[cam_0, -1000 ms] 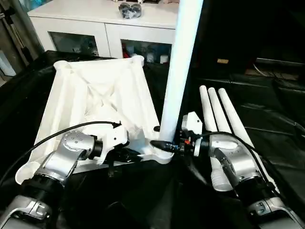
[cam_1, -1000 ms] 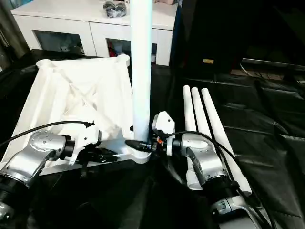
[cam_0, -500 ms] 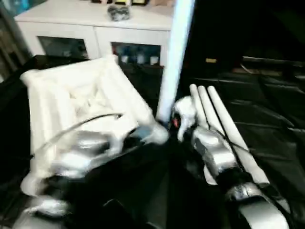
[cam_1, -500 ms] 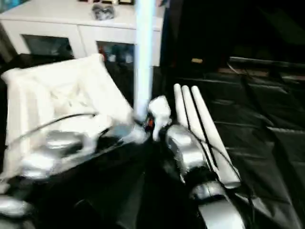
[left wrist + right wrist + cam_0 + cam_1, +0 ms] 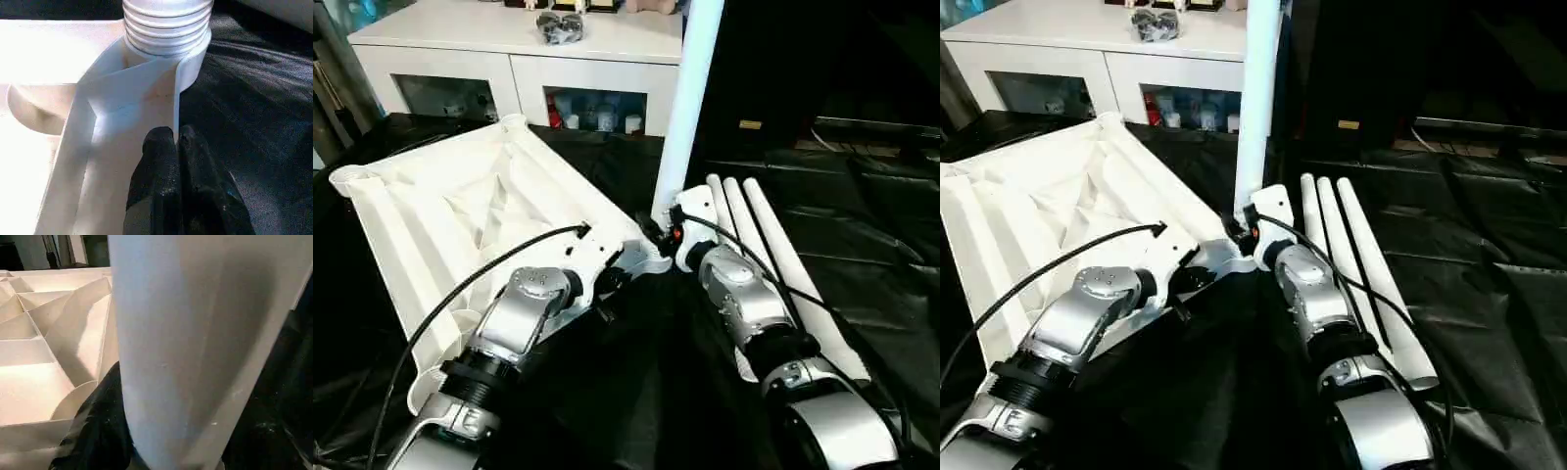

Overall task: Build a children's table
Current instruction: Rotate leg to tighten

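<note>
The tabletop [image 5: 460,225] lies upside down on the black cloth [image 5: 862,245], its ribbed underside facing up; in the head view it fills the area from about 9 o'clock to the centre, turned so that one rounded corner points toward 3 o'clock, near the middle of the scene. In that corner socket [image 5: 190,63] stands one leg [image 5: 688,98], upright, rising toward 12 o'clock and out of the picture; the left wrist view shows its threaded end [image 5: 168,24] sitting in the socket with several ridges still above the rim.

The left gripper [image 5: 176,142] is clenched, its two black fingers pressed together on the thin edge of the tabletop wall just beside the socket; the wall edge seems to run between the fingertips, so it pinches the tabletop there. The right gripper [image 5: 658,227] is at the foot of the standing leg, half open around the tube; one black finger [image 5: 98,431] lies against the side of the leg, and the grip looks like a hold on the leg.

Three spare legs [image 5: 773,264] lie side by side on the cloth at about 3 o'clock, touching each other, partly under the right forearm; they are just beside the socket corner. A white cabinet [image 5: 509,69] with glass doors stands at 12 o'clock behind the tabletop, with a small dark object [image 5: 558,27] on top of it.
</note>
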### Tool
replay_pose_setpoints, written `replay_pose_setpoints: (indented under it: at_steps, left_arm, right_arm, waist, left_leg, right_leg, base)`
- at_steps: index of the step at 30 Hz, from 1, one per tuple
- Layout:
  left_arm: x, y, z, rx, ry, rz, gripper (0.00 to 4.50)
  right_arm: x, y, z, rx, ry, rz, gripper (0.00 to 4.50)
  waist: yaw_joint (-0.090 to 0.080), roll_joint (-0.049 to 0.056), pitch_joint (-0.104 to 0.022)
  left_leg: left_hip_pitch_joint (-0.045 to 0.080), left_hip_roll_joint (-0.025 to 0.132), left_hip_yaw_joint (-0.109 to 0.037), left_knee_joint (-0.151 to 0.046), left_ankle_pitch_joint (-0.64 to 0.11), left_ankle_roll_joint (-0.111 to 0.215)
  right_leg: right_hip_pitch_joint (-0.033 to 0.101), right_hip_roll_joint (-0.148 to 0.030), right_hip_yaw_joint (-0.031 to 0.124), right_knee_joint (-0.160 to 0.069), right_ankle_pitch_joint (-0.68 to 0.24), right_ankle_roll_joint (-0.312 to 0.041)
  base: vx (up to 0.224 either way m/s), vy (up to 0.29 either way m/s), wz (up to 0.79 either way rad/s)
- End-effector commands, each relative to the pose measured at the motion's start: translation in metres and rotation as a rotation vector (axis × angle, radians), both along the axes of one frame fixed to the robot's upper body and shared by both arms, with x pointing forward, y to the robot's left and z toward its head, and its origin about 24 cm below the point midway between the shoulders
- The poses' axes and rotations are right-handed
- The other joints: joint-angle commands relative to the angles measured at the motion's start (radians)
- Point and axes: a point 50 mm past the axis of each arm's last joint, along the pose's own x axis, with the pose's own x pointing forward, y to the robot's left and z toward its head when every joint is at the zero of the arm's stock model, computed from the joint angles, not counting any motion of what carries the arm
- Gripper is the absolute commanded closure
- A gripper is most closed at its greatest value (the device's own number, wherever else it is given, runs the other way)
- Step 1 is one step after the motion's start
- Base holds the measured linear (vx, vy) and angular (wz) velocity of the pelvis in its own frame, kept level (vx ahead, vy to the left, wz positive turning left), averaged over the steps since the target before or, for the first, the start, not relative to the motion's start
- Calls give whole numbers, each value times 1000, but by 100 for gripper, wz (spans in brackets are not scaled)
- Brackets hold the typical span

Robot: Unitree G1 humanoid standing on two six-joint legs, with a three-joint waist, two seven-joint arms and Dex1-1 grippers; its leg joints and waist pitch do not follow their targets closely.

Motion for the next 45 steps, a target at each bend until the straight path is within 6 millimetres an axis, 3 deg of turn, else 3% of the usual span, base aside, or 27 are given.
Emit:
replay_pose_setpoints:
  at_steps: [1,2,3,8,12,14,17,19,22,23,29,30,33,35,37,38,41,45]
  left_arm:
    - [5,-3,6,16,-31,25,450]
    - [5,-3,6,16,-31,25,450]
    - [5,-3,6,16,-31,25,450]
    - [3,-4,7,24,-53,-41,450]
    - [-1,-6,9,12,-58,-104,450]
    - [-3,-6,10,10,-63,-128,450]
    - [-5,-4,11,8,-62,-156,450]
    - [-6,-2,11,8,-60,-170,450]
    - [-7,0,11,9,-61,-199,450]
    - [-9,2,11,6,-60,-222,450]
    - [-14,8,10,-10,-55,-301,450]
    - [-16,11,10,-15,-47,-326,450]
    - [-21,16,10,-28,-40,-392,450]
    - [-25,22,11,-24,-41,-449,450]
    - [-28,26,11,-19,-39,-494,450]
    - [-30,28,11,-20,-33,-511,450]
    - [-35,32,12,-35,-11,-565,450]
    - [-39,37,13,-47,10,-607,450]
  right_arm:
    - [-28,18,-49,-24,241,87,261]
    - [-28,18,-49,-24,241,87,261]
    - [-28,18,-49,-24,241,87,205]
    - [-26,20,-44,27,244,100,178]
    - [-23,20,-35,55,199,140,141]
    - [-20,19,-28,72,168,169,118]
    - [-18,17,-19,78,133,211,103]
    - [-17,14,-14,67,108,244,74]
    - [-18,9,-8,53,84,297,58]
    - [-20,5,-4,45,72,349,58]
    - [-30,-6,4,6,56,521,58]
    - [-34,-10,6,-14,49,567,58]
    - [-40,-20,8,-76,49,655,58]
    - [-46,-27,8,-149,45,721,74]
    - [-52,-33,8,-204,57,772,84]
    - [-54,-35,8,-216,59,787,92]
    - [-58,-36,11,-221,78,815,111]
    - [-65,-37,10,-246,97,850,143]
  waist:
    - [-1,7,-31]
    - [-2,7,-31]
    - [-1,6,-31]
    - [-3,6,-32]
    - [-2,9,-35]
    - [-2,10,-38]
    - [-1,13,-44]
    - [1,10,-48]
    - [2,12,-47]
    - [5,11,-46]
    - [9,15,-49]
    - [14,19,-51]
    - [20,16,-53]
    - [29,19,-52]
    - [34,22,-52]
    - [39,31,-53]
    - [42,23,-52]
    - [47,28,-53]
  left_leg:
    - [10,79,-41,-91,-320,-11]
    - [9,79,-41,-92,-323,-12]
    - [9,79,-41,-92,-326,-13]
    - [6,80,-44,-95,-318,-8]
    - [5,80,-40,-93,-282,-1]
    - [2,81,-39,-91,-255,8]
    - [-4,80,-36,-81,-159,42]
    - [-4,79,-33,-74,-120,68]
    - [-4,79,-32,-72,-101,87]
    - [-2,80,-32,-72,-123,88]
    - [-2,82,-32,-67,-76,102]
    - [0,81,-32,-64,-73,104]
    - [-2,82,-31,-60,-50,117]
    - [2,85,-28,-59,-59,120]
    - [4,86,-26,-57,-59,115]
    - [5,88,-27,-56,-59,111]
    - [2,89,-21,-59,-75,95]
    - [1,89,-22,-58,-78,77]
  right_leg:
    - [7,-96,50,-98,-245,-212]
    - [7,-96,50,-99,-248,-211]
    - [6,-97,51,-100,-254,-209]
    - [7,-98,51,-99,-249,-205]
    - [10,-97,51,-95,-181,-223]
    - [15,-97,50,-91,-132,-231]
    - [22,-95,46,-75,32,-258]
    - [24,-94,44,-69,109,-274]
    - [24,-94,42,-67,137,-287]
    - [27,-94,42,-69,116,-283]
    - [27,-93,38,-60,179,-291]
    - [29,-93,37,-60,180,-290]
    - [31,-91,35,-54,225,-290]
    - [26,-91,31,-54,209,-291]
    - [23,-90,28,-53,208,-293]
    - [22,-92,27,-53,206,-290]
    - [26,-92,23,-52,184,-285]
    - [24,-93,22,-50,163,-276]
  base:
    - [0,0,0]
    - [0,0,0]
    - [0,0,0]
    - [0,0,0]
    - [0,0,0]
    - [0,0,0]
    - [0,0,0]
    - [0,0,0]
    - [0,0,0]
    - [0,0,0]
    - [0,0,0]
    - [0,0,0]
    - [0,0,0]
    - [0,0,0]
    - [0,0,0]
    - [0,0,0]
    - [0,0,0]
    - [0,0,0]
